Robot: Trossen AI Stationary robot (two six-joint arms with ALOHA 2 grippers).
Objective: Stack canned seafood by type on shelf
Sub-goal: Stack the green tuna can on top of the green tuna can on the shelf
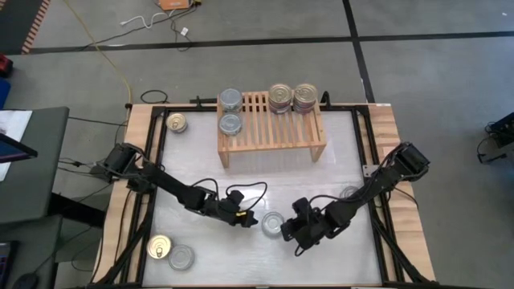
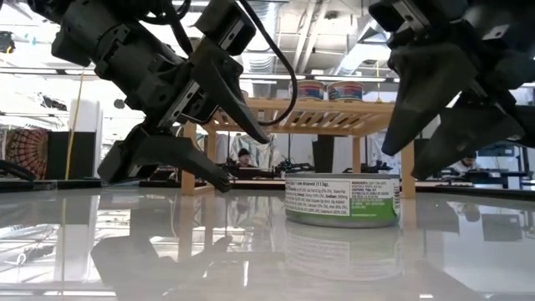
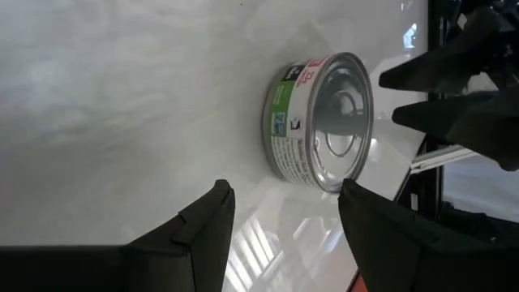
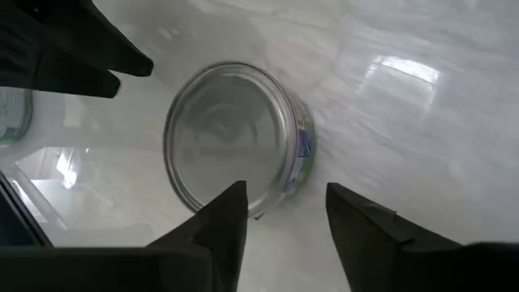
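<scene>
Silver-topped tin (image 1: 272, 224) sits flat on the counter (image 1: 337, 152), lower centre of the high view, untouched. My left fingers (image 1: 250, 220) and right fingers (image 1: 292, 230) flank it, both spread, gripping nothing. Shelf (image 1: 271, 128) upper centre, carrying four tin stacks.

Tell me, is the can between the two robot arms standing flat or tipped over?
Standing flat. The can sits level on the white table with its label upright, and from above its round silver top faces up.

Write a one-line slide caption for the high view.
Both grippers, left and right, flank a silver-topped can below the shelf.
</scene>
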